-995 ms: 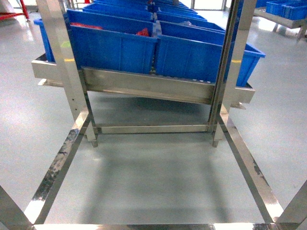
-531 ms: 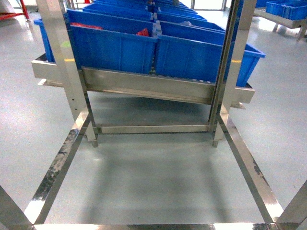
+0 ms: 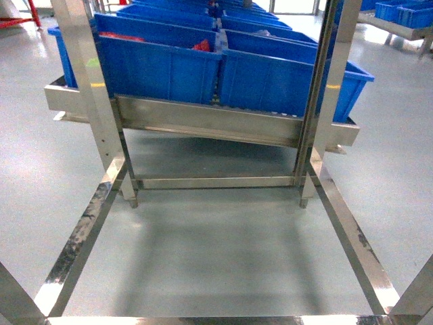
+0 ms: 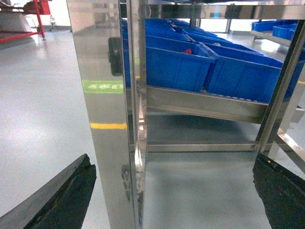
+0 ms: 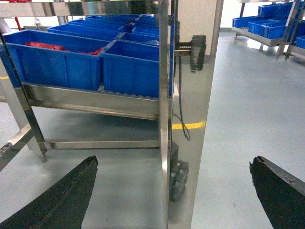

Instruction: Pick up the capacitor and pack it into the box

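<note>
Your left gripper and right gripper both hang spread wide, holding nothing, low beside the steel rack. Red pieces (possibly capacitors, too small to tell) lie far off in the blue bins, well apart from either gripper's fingers.

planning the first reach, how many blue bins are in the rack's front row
2: the left bin, holding red pieces, and the right bin beside it. More rows sit behind, and the steel posts may hide part of others.
</note>
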You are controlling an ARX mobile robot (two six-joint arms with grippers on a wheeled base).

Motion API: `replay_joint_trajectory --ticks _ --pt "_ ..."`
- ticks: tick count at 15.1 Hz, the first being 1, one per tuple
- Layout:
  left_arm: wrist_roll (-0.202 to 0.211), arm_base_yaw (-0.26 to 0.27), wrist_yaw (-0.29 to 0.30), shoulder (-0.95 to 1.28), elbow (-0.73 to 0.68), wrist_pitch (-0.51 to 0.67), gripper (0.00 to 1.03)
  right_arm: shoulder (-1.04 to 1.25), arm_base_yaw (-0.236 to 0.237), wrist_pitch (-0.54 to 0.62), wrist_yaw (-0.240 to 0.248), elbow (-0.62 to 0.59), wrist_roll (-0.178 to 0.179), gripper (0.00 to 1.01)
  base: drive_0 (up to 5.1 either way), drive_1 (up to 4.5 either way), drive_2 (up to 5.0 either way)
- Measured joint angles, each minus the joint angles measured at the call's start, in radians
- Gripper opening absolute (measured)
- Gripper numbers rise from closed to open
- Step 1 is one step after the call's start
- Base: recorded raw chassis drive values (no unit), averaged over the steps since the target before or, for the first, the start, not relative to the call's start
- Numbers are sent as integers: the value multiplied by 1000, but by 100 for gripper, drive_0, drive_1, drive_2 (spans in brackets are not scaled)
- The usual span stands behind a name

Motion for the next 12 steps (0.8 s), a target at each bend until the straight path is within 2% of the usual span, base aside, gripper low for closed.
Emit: replay_joint_trajectory --ticks 12 --pt "0 0 -1 0 0 -2 98 0 0 -1 0 0 0 98 0 0 0"
